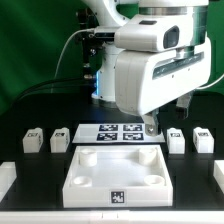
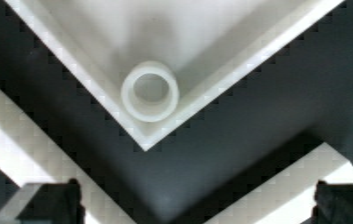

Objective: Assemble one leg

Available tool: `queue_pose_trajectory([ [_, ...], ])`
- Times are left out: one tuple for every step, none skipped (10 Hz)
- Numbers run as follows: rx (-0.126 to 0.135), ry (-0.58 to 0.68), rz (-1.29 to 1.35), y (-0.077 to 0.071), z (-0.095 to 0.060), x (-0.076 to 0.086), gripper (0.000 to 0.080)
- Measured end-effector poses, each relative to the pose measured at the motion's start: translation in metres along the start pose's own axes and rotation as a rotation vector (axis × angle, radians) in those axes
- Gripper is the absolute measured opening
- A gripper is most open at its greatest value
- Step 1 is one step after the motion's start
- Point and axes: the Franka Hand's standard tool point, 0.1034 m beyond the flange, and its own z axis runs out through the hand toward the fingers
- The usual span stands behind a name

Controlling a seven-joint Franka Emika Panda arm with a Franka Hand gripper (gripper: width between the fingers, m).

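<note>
The large white square panel (image 1: 115, 172) with round corner recesses lies flat at the front middle of the table. Four small white legs with tiny tags stand in a row behind it: two at the exterior view's left (image 1: 33, 139) (image 1: 60, 138) and two at its right (image 1: 176, 141) (image 1: 201, 139). My gripper (image 1: 150, 127) hangs over the panel's near right corner, apart from all the legs. In the wrist view the gripper (image 2: 196, 205) is open and empty, its dark fingers (image 2: 48, 205) wide apart, above a panel corner with its round recess (image 2: 150, 88).
The marker board (image 1: 112, 131) lies flat just behind the panel. White parts show at the table's far left edge (image 1: 6, 176) and far right edge (image 1: 218, 176). A green backdrop and cables stand behind the arm.
</note>
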Motion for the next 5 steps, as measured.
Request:
queue_pose_trajectory([
  [0.000,0.000,0.000,0.0000,0.0000,0.0000,0.0650],
  [0.000,0.000,0.000,0.0000,0.0000,0.0000,0.0650],
  [0.000,0.000,0.000,0.0000,0.0000,0.0000,0.0650],
  [0.000,0.000,0.000,0.0000,0.0000,0.0000,0.0650],
  [0.000,0.000,0.000,0.0000,0.0000,0.0000,0.0650],
])
